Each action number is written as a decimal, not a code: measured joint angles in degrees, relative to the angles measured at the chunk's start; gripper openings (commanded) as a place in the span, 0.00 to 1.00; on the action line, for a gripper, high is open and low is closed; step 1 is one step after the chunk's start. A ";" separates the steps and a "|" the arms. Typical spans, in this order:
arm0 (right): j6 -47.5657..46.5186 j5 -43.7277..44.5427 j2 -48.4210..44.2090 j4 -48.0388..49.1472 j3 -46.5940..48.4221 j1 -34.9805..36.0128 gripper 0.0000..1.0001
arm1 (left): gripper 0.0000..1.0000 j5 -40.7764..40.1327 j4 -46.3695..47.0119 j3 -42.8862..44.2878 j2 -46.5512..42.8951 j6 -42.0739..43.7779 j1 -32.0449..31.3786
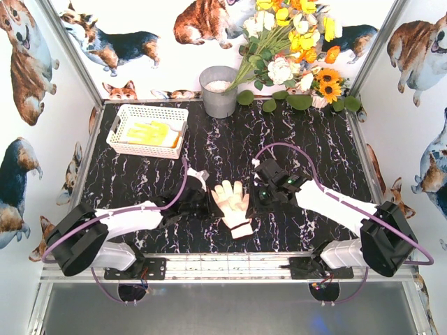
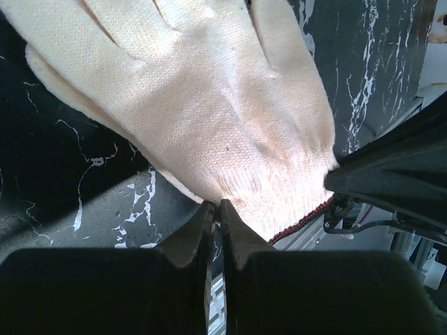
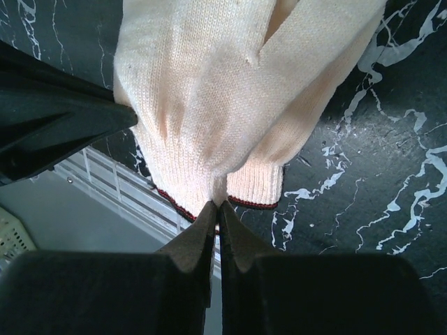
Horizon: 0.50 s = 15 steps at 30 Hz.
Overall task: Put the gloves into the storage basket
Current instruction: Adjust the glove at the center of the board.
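A cream glove (image 1: 232, 202) with a red-edged cuff (image 3: 255, 187) hangs fingers-away at the middle of the table, between my two grippers. My left gripper (image 1: 207, 198) is shut on the glove's side edge near the cuff (image 2: 218, 205). My right gripper (image 1: 257, 198) is shut on the cuff's rim (image 3: 220, 205), where the fabric bunches into the tips. A second cream layer shows under the glove; I cannot tell whether it is another glove. The white lattice storage basket (image 1: 123, 117) stands at the far left with a yellow glove (image 1: 154, 132) lying in it.
A grey metal bucket (image 1: 218, 92) stands at the back centre, right of the basket. Flowers and leaves (image 1: 293, 63) fill the back right corner. The table's metal front rail (image 1: 230, 259) runs just in front of the glove's cuff. A white piece (image 1: 198, 177) shows behind the left gripper.
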 measured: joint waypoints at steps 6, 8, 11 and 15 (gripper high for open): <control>0.00 0.20 0.04 -0.50 0.00 0.37 0.00 | 0.00 -0.79 1.46 -0.57 1.27 -1.55 -1.20; 0.00 0.20 0.15 -0.68 0.00 0.42 0.00 | 0.00 -1.14 1.64 -0.61 1.27 -1.81 -1.42; 0.11 0.17 0.72 -0.74 -0.04 0.87 0.00 | 0.00 -1.46 1.95 -1.01 1.31 -2.03 -1.73; 0.72 0.13 1.38 -0.42 -1.07 1.55 0.00 | 0.00 -1.55 1.97 -1.60 1.88 -2.25 -2.14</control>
